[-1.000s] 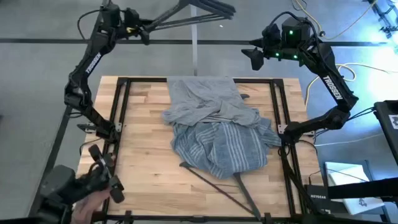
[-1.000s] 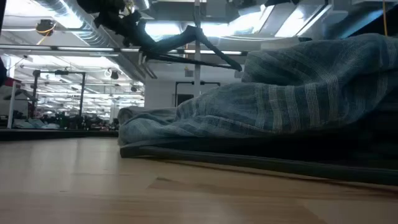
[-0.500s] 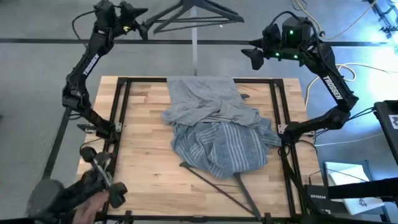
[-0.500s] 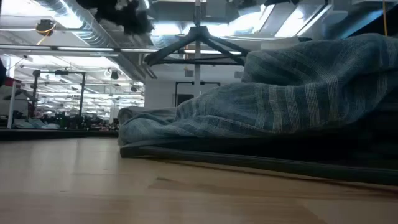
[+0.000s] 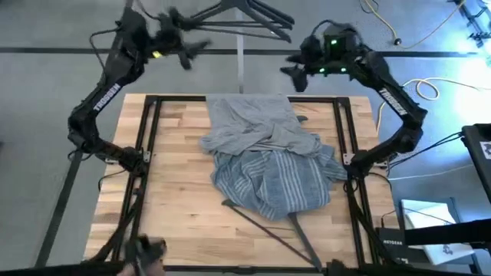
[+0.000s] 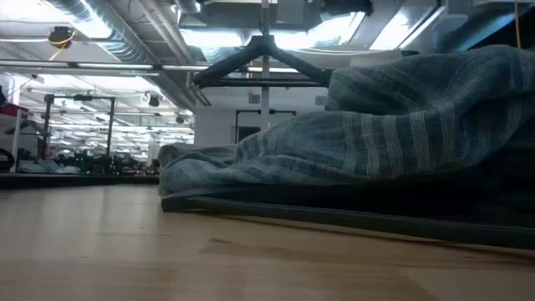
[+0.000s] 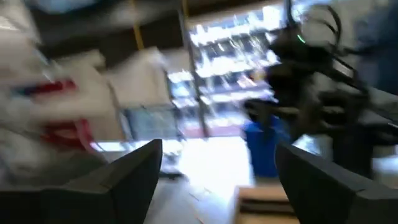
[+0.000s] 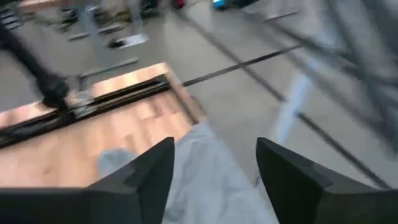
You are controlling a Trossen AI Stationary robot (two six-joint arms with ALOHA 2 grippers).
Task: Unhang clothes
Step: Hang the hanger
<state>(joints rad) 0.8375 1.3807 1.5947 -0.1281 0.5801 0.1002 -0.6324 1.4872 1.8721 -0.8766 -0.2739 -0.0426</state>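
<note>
Wooden tabletop (image 5: 176, 192) with black frame; grey floor beyond, lit hall behind in low view. Left end effector (image 5: 184, 47) upper left, fingers apart, empty, beside hanger (image 5: 245, 15) on rail. Right end effector (image 5: 295, 67) upper right, fingers apart, empty. Two shirts heaped mid-frame: grey T-shirt (image 5: 257, 123) above striped shirt (image 5: 272, 180). One more hanger (image 5: 268, 230) under heap.

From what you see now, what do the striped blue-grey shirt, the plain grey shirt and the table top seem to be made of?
The striped blue-grey shirt looks like soft, matte woven or knit cloth: it lies in loose folds. The plain grey shirt seems a thin jersey, crumpled and matte. The table top looks like pale wood planks with visible joints.
</note>
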